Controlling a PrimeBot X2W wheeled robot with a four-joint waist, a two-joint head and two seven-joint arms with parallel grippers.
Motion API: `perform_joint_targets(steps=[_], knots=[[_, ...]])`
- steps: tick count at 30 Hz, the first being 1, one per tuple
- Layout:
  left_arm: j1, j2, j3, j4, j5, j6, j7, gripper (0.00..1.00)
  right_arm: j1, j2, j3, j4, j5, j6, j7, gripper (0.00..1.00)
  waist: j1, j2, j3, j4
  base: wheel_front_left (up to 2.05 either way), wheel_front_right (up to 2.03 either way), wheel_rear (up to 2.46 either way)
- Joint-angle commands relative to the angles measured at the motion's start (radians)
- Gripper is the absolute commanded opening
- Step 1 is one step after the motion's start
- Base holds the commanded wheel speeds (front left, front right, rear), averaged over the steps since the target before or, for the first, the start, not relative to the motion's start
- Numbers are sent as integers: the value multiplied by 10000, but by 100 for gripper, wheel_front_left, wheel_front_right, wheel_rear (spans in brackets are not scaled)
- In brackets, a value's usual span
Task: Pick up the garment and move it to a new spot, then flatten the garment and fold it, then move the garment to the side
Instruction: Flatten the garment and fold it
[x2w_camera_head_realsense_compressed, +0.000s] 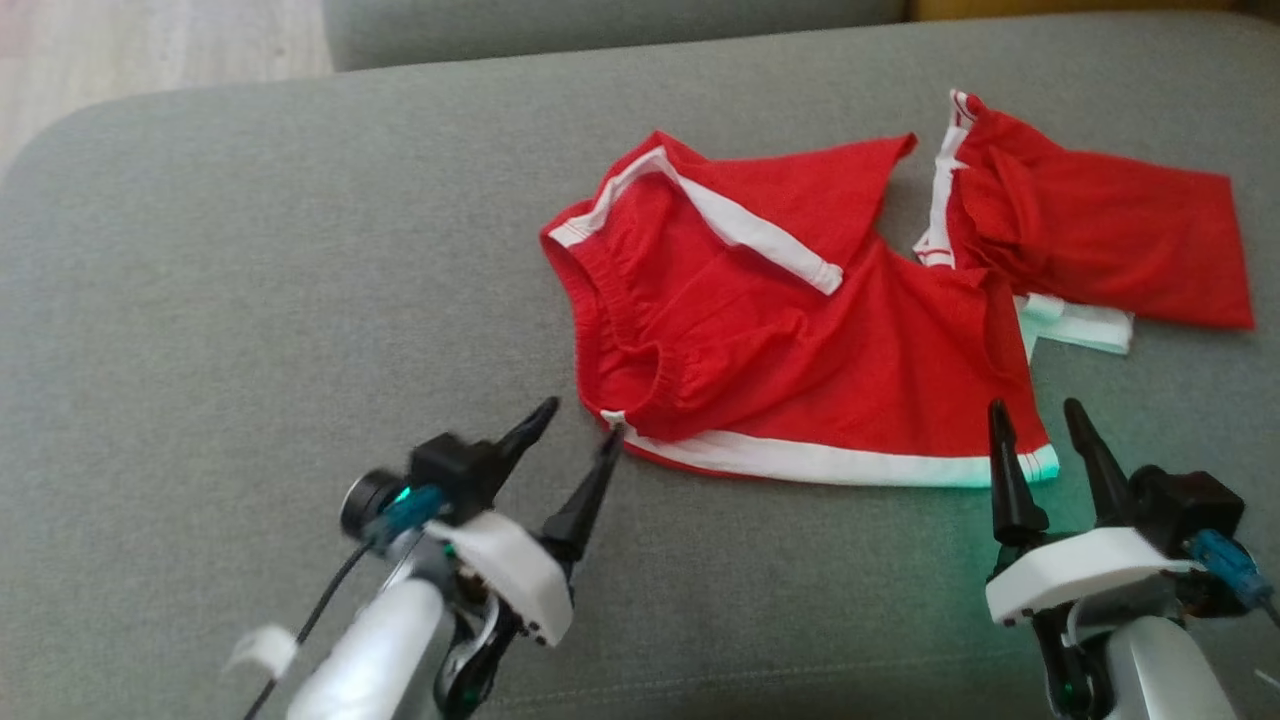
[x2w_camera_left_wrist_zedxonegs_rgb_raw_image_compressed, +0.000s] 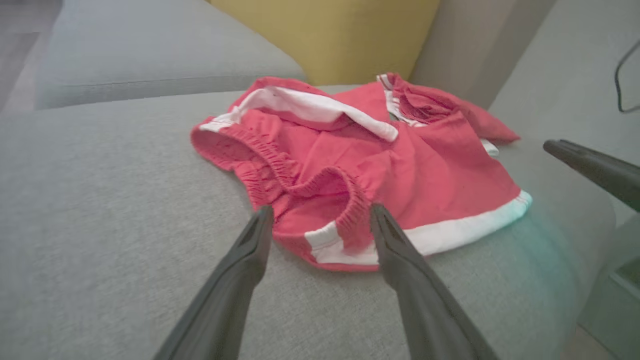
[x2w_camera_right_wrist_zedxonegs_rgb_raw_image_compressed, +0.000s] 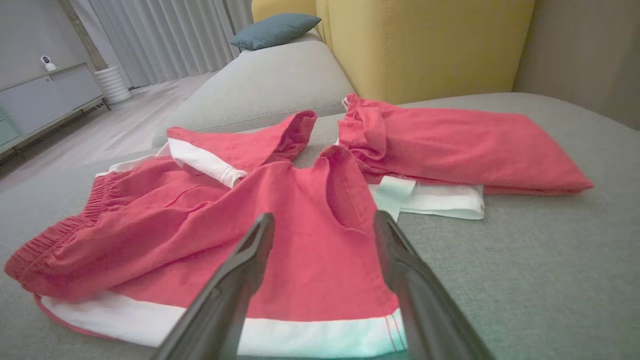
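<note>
The garment is a pair of red shorts with white trim, lying crumpled on the grey sofa cushion, one leg stretched toward the right. My left gripper stands open at its near left corner, by the elastic waistband, fingertips at the white hem and nothing pinched. My right gripper is open too, at the garment's near right corner, its fingers either side of the white-banded hem. In the left wrist view the garment lies just beyond the fingertips, and a finger of the right gripper shows at the right edge.
The cushion's front seam runs just below both grippers. A yellow sofa back rises behind the garment, with a teal pillow farther off. Wood floor shows past the cushion's far left edge.
</note>
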Motion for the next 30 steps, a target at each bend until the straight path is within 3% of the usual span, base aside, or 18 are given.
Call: perform_joint_targets(steps=[1, 8, 13, 23, 28, 29, 30], knots=[[-678, 263, 59, -188, 120, -36, 68, 100, -410, -53, 219, -357, 60, -9, -69, 100, 0, 0, 127, -115, 0, 0, 0], [-1629, 944, -1397, 379, 371, -65, 645, 100, -545, -53, 219, -302, 146, -9, -130, 100, 0, 0, 425, -401, 0, 0, 0], [-2165, 1370, -1906, 807, 686, -66, 738, 100, -665, -53, 250, -216, 255, -9, -223, 100, 0, 0, 568, -565, 0, 0, 0], [-2791, 1460, -2231, 1416, 865, -54, 528, 100, -798, -53, 328, 89, 339, -9, -376, 100, 0, 0, 735, -772, 0, 0, 0], [-2854, 1356, -2526, 1636, 419, -63, 705, 100, -853, -53, 238, 254, 265, -9, -345, 100, 0, 0, 728, -854, 0, 0, 0], [-2866, 1344, -2543, 1655, 295, -64, 680, 80, -850, -53, 209, 307, 205, -9, -299, 100, 0, 0, 724, -864, 0, 0, 0], [-2883, 1339, -2534, 1680, 196, -65, 638, 35, -843, -53, 179, 369, 126, -9, -239, 100, 0, 0, 719, -869, 0, 0, 0]])
